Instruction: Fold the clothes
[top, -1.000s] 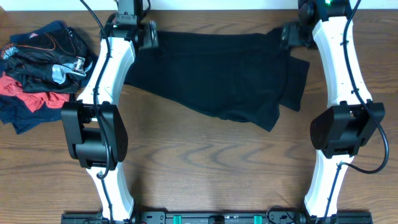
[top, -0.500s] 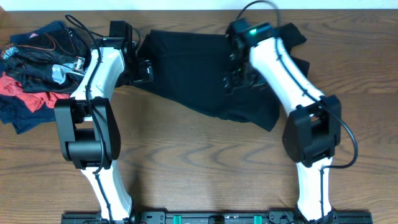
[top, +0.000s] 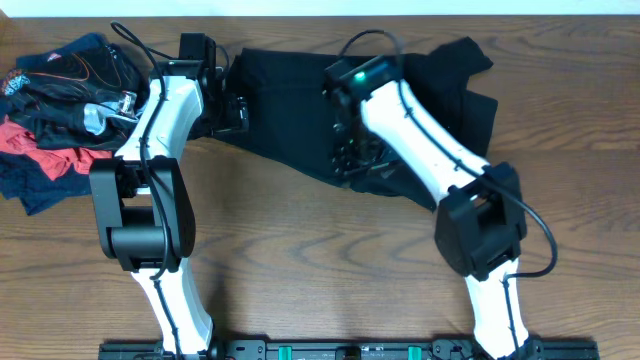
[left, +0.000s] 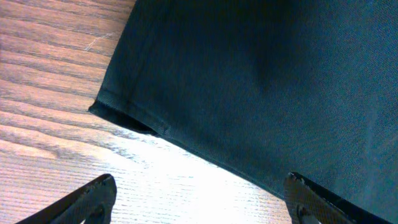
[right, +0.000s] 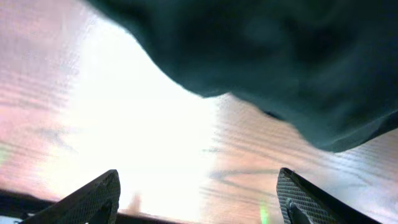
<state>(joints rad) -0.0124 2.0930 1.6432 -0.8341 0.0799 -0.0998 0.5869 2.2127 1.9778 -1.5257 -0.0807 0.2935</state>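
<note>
Wood-grain desk fills the overhead view, with a pale wall strip along its far edge. A black T-shirt lies spread across the far middle of the desk, mostly flat. Its right end is bunched and its near edge slants down toward the right. That central spot looks chosen so both arms can reach it. A heap of other garments in black, red and navy sits at the far left corner, apart from the shirt, probably parked there to keep the working area free.

The left fingers are spread wide and hold nothing. They hang just off the shirt's left side, with bare desk between them and a stitched hem corner just ahead. That placement suggests they are lining up to pinch this edge.

The right fingers are also well apart and empty. The right arm reaches across the shirt so that they sit over its near edge, where a rounded fold of cloth hangs above lit wood. I judge this to be the matching grasp point for a two-handed lift.

Nothing is gripped yet and no neat fold shows, so the folding seems to be at an early stage. The slack, bunched right end may drag unevenly once the shirt is lifted.
</note>
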